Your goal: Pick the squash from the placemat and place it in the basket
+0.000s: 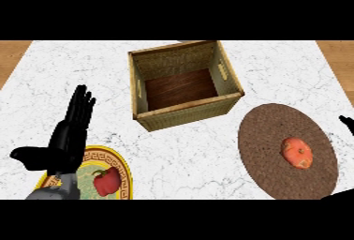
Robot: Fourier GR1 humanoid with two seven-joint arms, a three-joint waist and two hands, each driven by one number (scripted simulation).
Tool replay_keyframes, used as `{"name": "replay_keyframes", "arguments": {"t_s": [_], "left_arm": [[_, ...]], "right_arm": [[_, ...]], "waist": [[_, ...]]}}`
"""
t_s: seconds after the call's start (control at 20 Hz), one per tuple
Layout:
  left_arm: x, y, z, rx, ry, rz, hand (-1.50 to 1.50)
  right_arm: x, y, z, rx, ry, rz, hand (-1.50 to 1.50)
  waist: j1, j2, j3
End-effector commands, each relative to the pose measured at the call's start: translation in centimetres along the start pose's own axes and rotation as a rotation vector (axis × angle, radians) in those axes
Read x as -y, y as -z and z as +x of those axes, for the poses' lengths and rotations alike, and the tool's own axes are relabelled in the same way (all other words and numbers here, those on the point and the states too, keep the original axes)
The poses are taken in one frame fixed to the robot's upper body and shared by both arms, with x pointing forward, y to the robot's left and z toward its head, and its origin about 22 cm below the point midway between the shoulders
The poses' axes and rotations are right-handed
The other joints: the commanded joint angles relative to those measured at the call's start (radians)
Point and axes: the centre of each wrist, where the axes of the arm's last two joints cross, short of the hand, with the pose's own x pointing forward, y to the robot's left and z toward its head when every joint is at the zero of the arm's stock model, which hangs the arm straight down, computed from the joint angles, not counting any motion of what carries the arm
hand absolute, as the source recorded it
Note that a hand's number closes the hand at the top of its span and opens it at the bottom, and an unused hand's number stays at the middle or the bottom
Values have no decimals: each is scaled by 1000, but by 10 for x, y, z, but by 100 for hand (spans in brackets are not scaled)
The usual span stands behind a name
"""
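An orange squash [297, 152] lies on a round brown placemat [276, 136] at the right of the white counter. A square wicker basket [224, 101] with a dark wooden bottom stands at the middle back, holding nothing. My left hand [69, 136] stands open at the lower left, fingers straight and pointing away from me, thumb out to the left. Only a dark tip of my right hand [346, 123] shows at the right edge, beside the placemat and apart from the squash.
A yellow-rimmed plate [123, 169] with a red pepper [106, 182] on it sits at the lower left, partly behind my left forearm. Wooden floor shows past the counter's far corners.
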Motion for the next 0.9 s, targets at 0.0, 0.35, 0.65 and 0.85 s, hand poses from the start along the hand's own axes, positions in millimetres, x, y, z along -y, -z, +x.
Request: {"name": "replay_keyframes", "arguments": {"t_s": [0.0, 0.35, 0.65, 0.85], "left_arm": [[-7, -17, -9, -3, 3, -6, 0], [-11, -16, 9, 8, -11, -1, 0], [-12, -17, 12, 5, -4, 0, 0], [-20, -2, 8, 5, 7, 7, 0]], "right_arm": [[-9, -8, -3, 12, 14, -8, -150], [-40, 24, -8, 15, -11, -14, -150], [-60, 38, -5, -8, -6, -52, -150], [-53, 35, -15, -12, -25, -36, -150]], "waist": [[-1, -1, 0], [4, 0, 0], [5, 0, 0], [0, 0, 0]]}}
